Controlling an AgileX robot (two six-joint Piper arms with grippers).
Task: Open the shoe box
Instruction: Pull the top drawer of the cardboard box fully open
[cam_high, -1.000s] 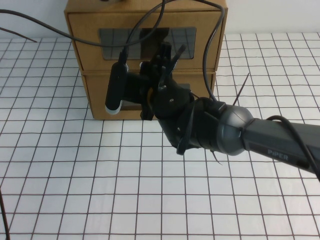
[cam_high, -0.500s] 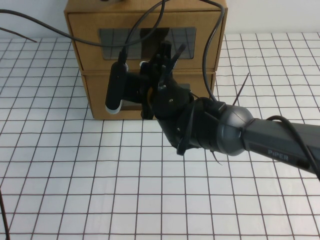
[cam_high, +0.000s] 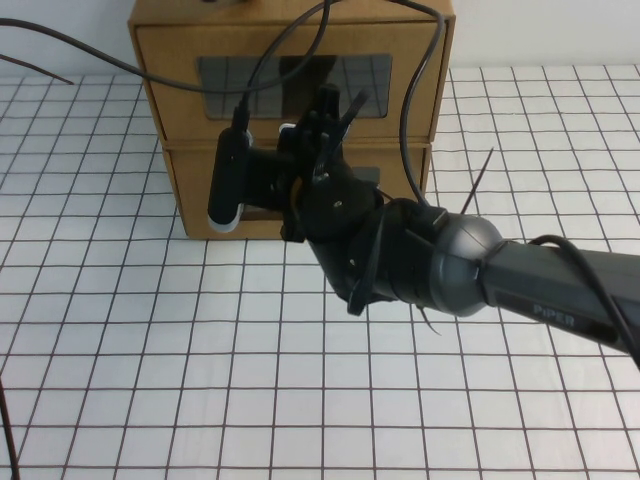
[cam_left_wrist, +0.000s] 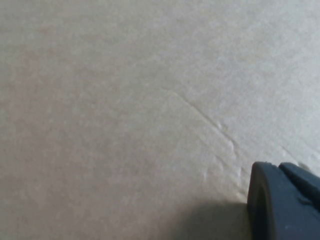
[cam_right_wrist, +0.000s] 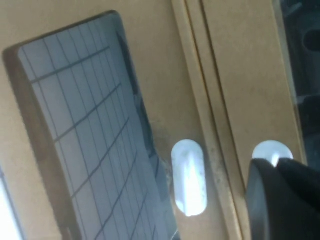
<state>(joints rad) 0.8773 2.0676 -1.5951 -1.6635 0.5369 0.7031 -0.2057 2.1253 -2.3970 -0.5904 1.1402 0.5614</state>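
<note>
Two brown cardboard shoe boxes stand stacked at the back of the table, the upper box (cam_high: 168, 60) on the lower box (cam_high: 195, 195), each with a dark window in its front. My right gripper (cam_high: 328, 105) is shut, its tips against the upper box's front just below the window (cam_high: 225, 75). In the right wrist view the right gripper (cam_right_wrist: 276, 162) covers one white oval finger hole (cam_right_wrist: 270, 149); a second hole (cam_right_wrist: 189, 177) lies across the seam. Whether the fingers pinch cardboard is hidden. My left gripper (cam_left_wrist: 280, 166) is shut, close over plain cardboard (cam_left_wrist: 125, 110).
The white gridded tabletop (cam_high: 200, 380) spreads in front of and beside the boxes. Black cables (cam_high: 120, 58) loop across the upper box's front. The right arm (cam_high: 450, 265) stretches in from the right and hides most of the lower box's front.
The right gripper has shut at the box front. The right arm has shifted very slightly left. The boxes have not moved.
</note>
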